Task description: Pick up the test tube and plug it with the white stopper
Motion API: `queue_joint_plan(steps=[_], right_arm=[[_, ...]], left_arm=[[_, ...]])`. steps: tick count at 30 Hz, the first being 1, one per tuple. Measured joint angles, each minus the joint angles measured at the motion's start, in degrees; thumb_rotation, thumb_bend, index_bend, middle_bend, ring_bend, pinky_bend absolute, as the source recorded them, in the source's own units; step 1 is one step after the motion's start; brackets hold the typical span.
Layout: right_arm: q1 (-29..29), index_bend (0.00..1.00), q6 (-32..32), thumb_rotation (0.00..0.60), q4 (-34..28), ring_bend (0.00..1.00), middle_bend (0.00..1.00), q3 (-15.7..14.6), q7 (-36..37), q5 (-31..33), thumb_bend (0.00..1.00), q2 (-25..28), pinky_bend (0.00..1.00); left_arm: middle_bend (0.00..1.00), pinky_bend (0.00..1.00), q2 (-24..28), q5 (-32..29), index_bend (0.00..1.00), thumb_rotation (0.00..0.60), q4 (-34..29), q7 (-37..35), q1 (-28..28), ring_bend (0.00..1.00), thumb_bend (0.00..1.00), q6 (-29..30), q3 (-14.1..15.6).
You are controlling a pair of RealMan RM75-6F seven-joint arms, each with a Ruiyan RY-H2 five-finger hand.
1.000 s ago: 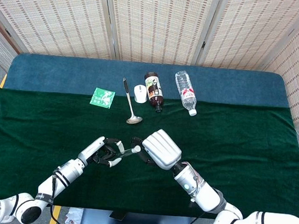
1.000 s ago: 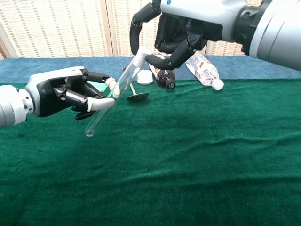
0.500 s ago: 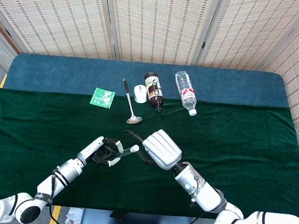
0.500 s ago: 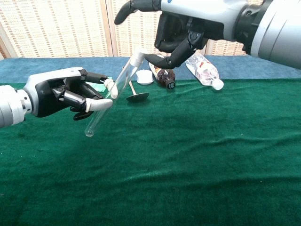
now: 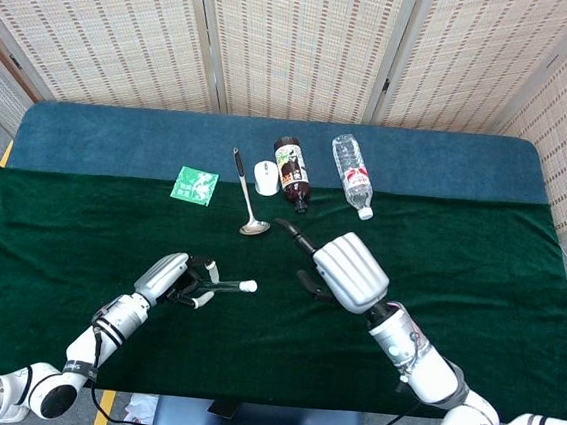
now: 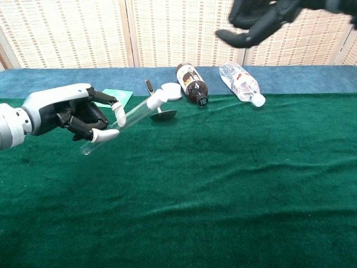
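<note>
Your left hand (image 5: 169,280) sits at the near left of the table (image 5: 480,262), holding the test tube (image 6: 120,120) above it, the stopper (image 5: 249,287) at the tube's right end. Your right hand (image 5: 344,267) hangs apart to its right. Behind them, left to right, lie a packet (image 5: 195,184), a ladle (image 5: 247,201), a computer mouse, a sauce bottle (image 5: 291,172) and a water bottle (image 5: 352,175).

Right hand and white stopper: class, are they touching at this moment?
Apart. In the chest view the right hand hangs open high above the table, with clear space between it and the white stopper, which sits in the test tube held by the left hand.
</note>
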Motion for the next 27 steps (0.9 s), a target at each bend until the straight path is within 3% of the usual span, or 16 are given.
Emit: queue_joint_plan(steps=[15, 27], right_arm=[[-6.0, 0.06, 3.4, 0.600, 2.3, 1.00, 0.98, -3.0, 1.7, -0.8, 0.52, 4.1, 1.00], [-7.9, 0.06, 3.5, 0.600, 4.2, 1.00, 0.98, -3.4, 4.5, -1.0, 0.52, 4.3, 1.00]], left_arm=[[0.96, 0.84, -9.4, -12.1, 0.63, 0.600, 6.4, 36.4, -2.3, 0.94, 0.55, 4.5, 1.7], [0.96, 0.84, -12.7, -18.4, 0.45, 0.600, 7.6, 45.4, -3.9, 0.93, 0.54, 5.4, 1.4]])
